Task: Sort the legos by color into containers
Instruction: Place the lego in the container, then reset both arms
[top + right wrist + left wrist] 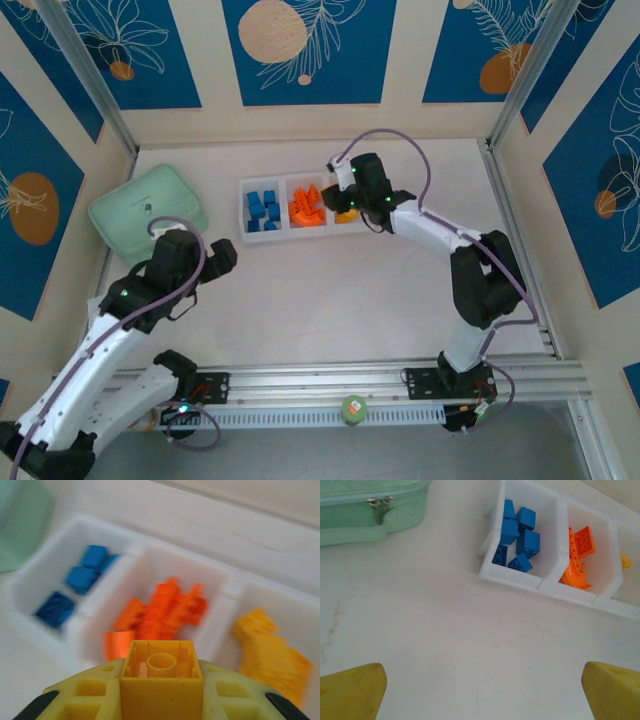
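The white three-compartment tray (300,232) lies across the far middle of the table (330,290). From above, the blue legos (263,210) sit in its left compartment, the orange legos (308,208) in the middle one, and the right gripper (348,203) hangs over its right compartment, covering most of what lies there. The right wrist camera gives what the overhead one cannot: the right gripper (161,692) is clenched on a yellow brick (161,672), its hollow underside facing the lens, pinched between the yellow fingers (85,697) above the tray. Beyond the brick, blurred, a heap of yellow legos (270,650) lies in the tray's right compartment. The left gripper (222,257) is near the tray's front left corner, short of it. Its own camera shows the left gripper (480,695) released, the two yellow fingertips (350,692) wide apart over bare table with nothing between them. That view also makes out the studs on the blue bricks, with an orange arch leaning against the middle compartment's wall and a sliver of yellow at the tray's right end. A mint-green case (148,208) sits left of the tray, apart from it.
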Robot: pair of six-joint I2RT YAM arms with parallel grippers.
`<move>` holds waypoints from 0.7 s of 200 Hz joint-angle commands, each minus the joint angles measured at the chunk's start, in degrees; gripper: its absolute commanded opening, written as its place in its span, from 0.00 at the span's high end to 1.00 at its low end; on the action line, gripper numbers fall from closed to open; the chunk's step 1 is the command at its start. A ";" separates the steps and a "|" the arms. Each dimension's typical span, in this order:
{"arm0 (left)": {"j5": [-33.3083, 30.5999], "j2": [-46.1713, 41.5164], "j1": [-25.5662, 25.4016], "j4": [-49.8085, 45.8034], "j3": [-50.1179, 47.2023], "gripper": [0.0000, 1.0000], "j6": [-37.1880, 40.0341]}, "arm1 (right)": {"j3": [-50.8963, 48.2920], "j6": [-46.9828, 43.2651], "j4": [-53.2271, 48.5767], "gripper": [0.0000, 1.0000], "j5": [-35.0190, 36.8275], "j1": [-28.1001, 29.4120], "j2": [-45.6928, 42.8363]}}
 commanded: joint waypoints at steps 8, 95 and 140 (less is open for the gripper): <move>2.55 2.44 0.96 7.79 -1.74 0.01 0.91 | 6.08 3.34 -6.49 0.75 6.06 -2.98 5.49; -1.48 9.67 9.03 15.27 -3.53 0.01 7.61 | 2.23 9.04 -11.08 0.01 14.24 -7.45 -9.57; -16.68 14.74 16.16 39.94 -14.35 0.01 25.59 | -21.36 8.97 -1.44 0.01 22.50 -18.78 -26.38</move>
